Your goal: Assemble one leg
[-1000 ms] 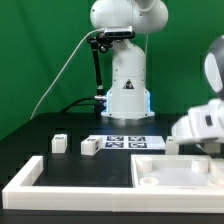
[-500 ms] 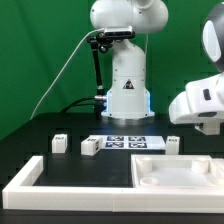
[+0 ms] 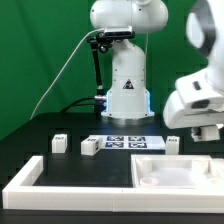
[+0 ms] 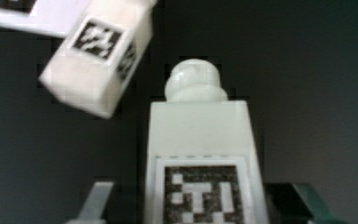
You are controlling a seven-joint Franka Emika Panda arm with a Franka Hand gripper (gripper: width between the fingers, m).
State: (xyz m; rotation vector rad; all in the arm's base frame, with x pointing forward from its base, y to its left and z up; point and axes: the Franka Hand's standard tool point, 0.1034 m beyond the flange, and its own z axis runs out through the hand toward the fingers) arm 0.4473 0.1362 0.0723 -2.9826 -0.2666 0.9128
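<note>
In the wrist view my gripper (image 4: 201, 196) is shut on a leg (image 4: 201, 140), a white peg-like block with a black-and-white tag, its rounded peg end pointing away from the fingers (image 4: 101, 198). A second leg (image 4: 99, 56) lies tilted on the dark table beyond it. In the exterior view the arm's white hand (image 3: 197, 100) hangs above the table at the exterior view's right; its fingers and the held leg are hard to make out there. Three more legs lie on the table: one (image 3: 60, 143), another (image 3: 90, 146), and one (image 3: 173, 144) below the hand.
The marker board (image 3: 126, 142) lies in front of the robot base (image 3: 125, 90). A large flat white panel with raised edges (image 3: 178, 171) lies at the front right. A long white border frame (image 3: 40, 185) runs along the front and left.
The arm's hand has risen from just above the table at the exterior view's right, uncovering the leg that lies below it. The other parts have not moved.
</note>
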